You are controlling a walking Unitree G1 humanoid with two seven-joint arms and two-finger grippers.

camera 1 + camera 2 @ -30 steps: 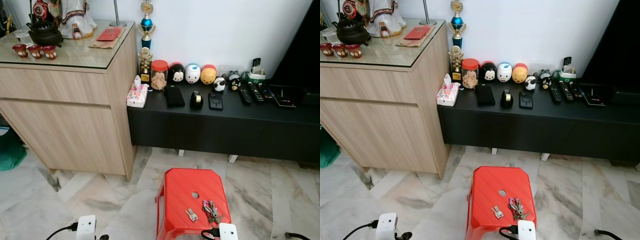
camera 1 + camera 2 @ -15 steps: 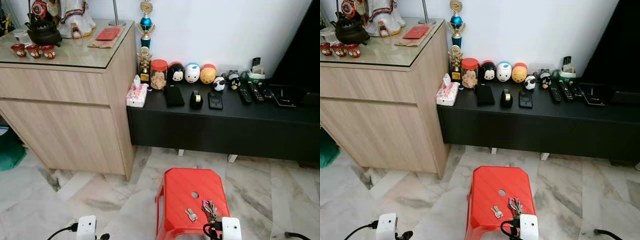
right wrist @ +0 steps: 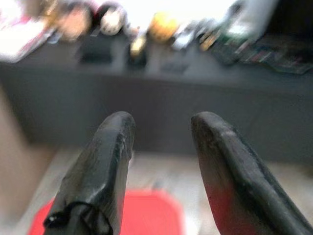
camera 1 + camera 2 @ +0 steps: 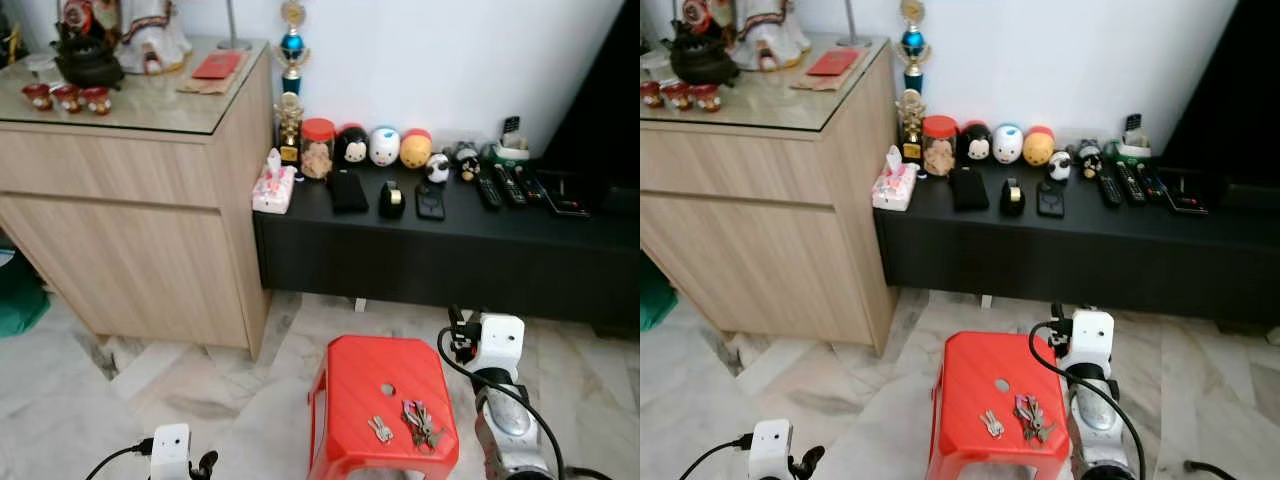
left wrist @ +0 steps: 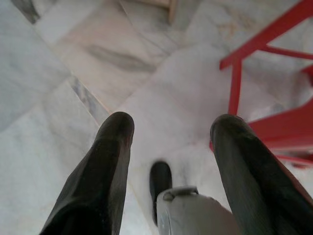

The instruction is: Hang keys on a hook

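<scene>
Marble floor (image 4: 120, 400) fills the lower part of the head views, with a wood cabinet (image 4: 130, 230) at upper left and a black console (image 4: 450, 250) across the middle right. At lower centre stands a red stool (image 4: 380, 400); on its near right part lies a key bunch (image 4: 420, 423), its long axis running roughly front to back, with a smaller key set (image 4: 381, 429) just left of it, tilted slightly. A second ago the right arm's white wrist sat at the bottom edge by the stool's front; now the right gripper (image 4: 458, 335) is raised beside the stool's far right corner, apart from the keys. The left gripper (image 4: 205, 465) hangs low at bottom left, as before. In the left wrist view the left gripper (image 5: 168, 132) has its fingers spread wide over the floor, a stool leg to one side. The right wrist view is blurred: the right gripper (image 3: 161, 127) is spread, empty, aimed at the console with the stool below.
</scene>
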